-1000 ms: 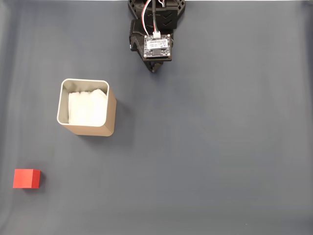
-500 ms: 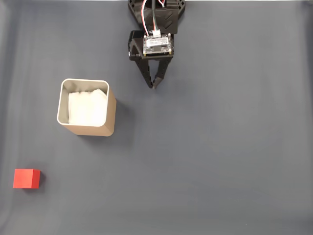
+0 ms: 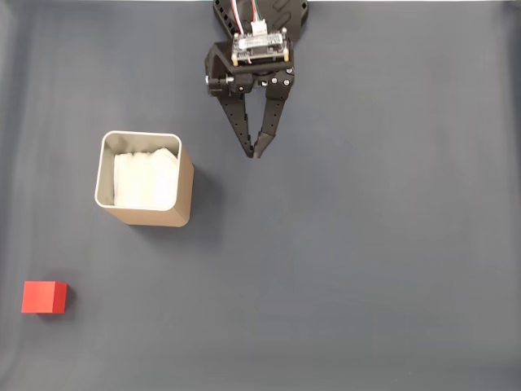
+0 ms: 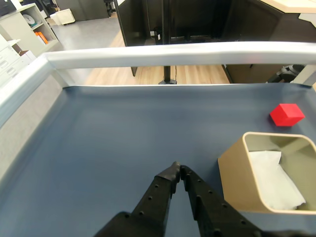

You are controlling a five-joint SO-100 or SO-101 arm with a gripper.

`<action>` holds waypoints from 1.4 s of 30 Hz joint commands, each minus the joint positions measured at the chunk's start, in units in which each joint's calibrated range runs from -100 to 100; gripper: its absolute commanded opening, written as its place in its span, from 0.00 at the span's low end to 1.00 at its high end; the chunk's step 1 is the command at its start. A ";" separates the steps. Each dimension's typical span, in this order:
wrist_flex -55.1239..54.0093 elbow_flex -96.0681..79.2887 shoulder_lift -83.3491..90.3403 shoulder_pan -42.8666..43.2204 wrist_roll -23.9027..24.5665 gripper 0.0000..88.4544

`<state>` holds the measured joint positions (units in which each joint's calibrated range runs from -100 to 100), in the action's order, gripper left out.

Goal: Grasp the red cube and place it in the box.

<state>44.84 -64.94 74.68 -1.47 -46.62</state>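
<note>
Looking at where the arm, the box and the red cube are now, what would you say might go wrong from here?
The box stands roughly between the gripper and the red cube, so a low, direct sweep might clip its rim. The gripper's fingers are closed; it would likely push the cube rather than grasp it unless it opens first. The cube sits near the mat's edge in the fixed view, so a nudge could send it off.

Dark blue-grey matte tabletop (image 3: 366, 269) spanning the fixed view, pale metal rail (image 4: 163, 53) along its far edge in the wrist view, wooden floor (image 4: 192, 74) beyond it, dark furniture (image 4: 192, 19) farther back, white shelving (image 4: 22, 24) at far left
</note>
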 commanded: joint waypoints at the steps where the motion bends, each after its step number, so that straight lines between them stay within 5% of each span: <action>1: 1.08 10.97 -5.23 -0.42 0.20 0.00; 20: 15.77 51.44 -33.96 -12.27 -0.29 0.00; 42: 15.93 72.59 -55.25 -26.33 2.05 0.00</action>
<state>61.01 3.64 20.29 -26.57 -44.47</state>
